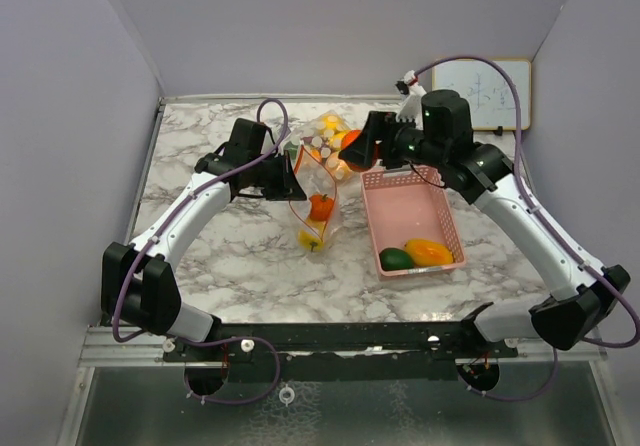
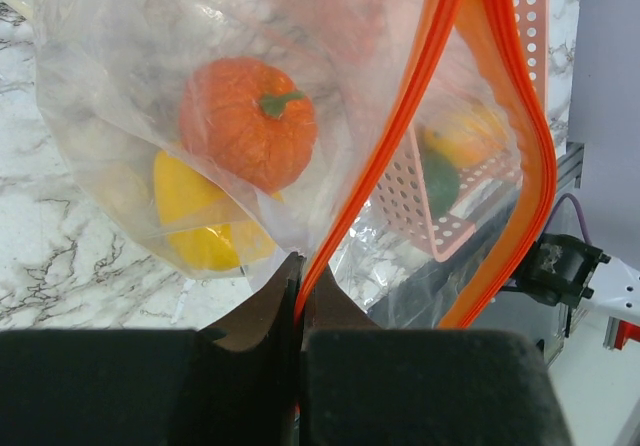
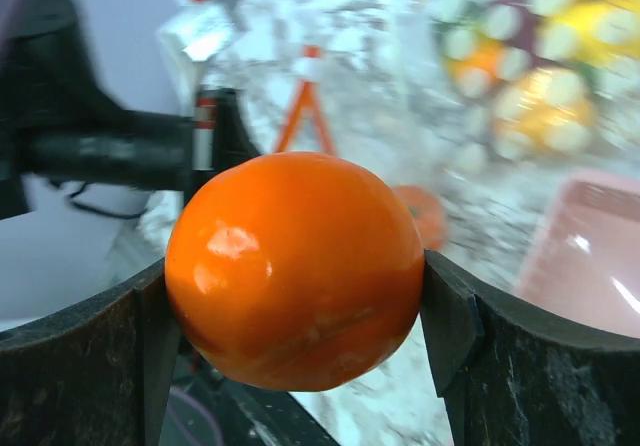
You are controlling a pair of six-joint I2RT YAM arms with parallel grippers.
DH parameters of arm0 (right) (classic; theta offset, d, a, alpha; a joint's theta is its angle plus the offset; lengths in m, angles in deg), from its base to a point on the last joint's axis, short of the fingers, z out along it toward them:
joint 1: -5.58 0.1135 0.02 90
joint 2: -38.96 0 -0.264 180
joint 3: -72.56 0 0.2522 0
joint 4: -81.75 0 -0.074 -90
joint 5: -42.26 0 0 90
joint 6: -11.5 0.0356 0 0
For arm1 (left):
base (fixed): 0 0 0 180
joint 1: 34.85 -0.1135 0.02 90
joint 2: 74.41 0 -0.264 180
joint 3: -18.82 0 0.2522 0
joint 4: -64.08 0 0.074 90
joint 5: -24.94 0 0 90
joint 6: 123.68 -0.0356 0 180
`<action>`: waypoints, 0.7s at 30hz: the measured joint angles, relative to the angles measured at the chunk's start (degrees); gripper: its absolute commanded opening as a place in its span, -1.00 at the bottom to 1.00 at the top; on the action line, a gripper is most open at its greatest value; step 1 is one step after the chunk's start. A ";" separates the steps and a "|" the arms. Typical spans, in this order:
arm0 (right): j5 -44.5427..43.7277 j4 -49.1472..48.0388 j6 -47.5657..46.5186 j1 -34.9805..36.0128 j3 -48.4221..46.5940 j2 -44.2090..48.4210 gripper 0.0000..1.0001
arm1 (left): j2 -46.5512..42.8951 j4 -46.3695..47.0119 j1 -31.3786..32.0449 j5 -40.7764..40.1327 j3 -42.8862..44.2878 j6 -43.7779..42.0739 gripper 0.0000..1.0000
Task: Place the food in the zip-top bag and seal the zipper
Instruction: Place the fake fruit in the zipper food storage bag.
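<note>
A clear zip-top bag (image 1: 318, 201) with an orange zipper (image 2: 520, 116) is held up mid-table, mouth open. Inside it lie a small orange pumpkin (image 2: 247, 124) and a yellow fruit (image 2: 195, 216). My left gripper (image 2: 297, 286) is shut on the bag's orange zipper edge, at the bag's left side (image 1: 290, 176). My right gripper (image 3: 300, 276) is shut on a glossy orange fruit (image 3: 295, 266) and holds it in the air just right of the bag's mouth (image 1: 352, 149). A green fruit (image 1: 396, 258) and a yellow-orange fruit (image 1: 429, 252) lie in the pink basket (image 1: 400, 201).
The pink mesh basket stands right of the bag. A printed clear packet (image 1: 330, 131) with yellow and white spots lies behind the bag. A whiteboard (image 1: 495, 91) leans on the back wall. Side walls close in the marble table (image 1: 220, 266).
</note>
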 measured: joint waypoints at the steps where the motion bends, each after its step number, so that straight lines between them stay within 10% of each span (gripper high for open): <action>1: 1.84 -1.44 0.09 0.52 -0.26 -0.13 0.29 | 0.00 0.02 0.00 0.00 0.00 0.00 -1.00; 10: 12.07 -13.42 3.98 10.05 2.40 -10.58 0.42 | -0.02 0.31 0.02 0.11 0.00 0.42 -1.00; 16: 1.86 -10.64 4.39 10.03 2.78 -12.07 0.95 | -0.52 0.52 0.02 0.13 0.00 0.94 -1.00; 21: -2.10 -6.47 3.13 9.79 0.39 -13.55 0.99 | -1.03 1.05 0.00 0.26 0.00 1.40 -1.00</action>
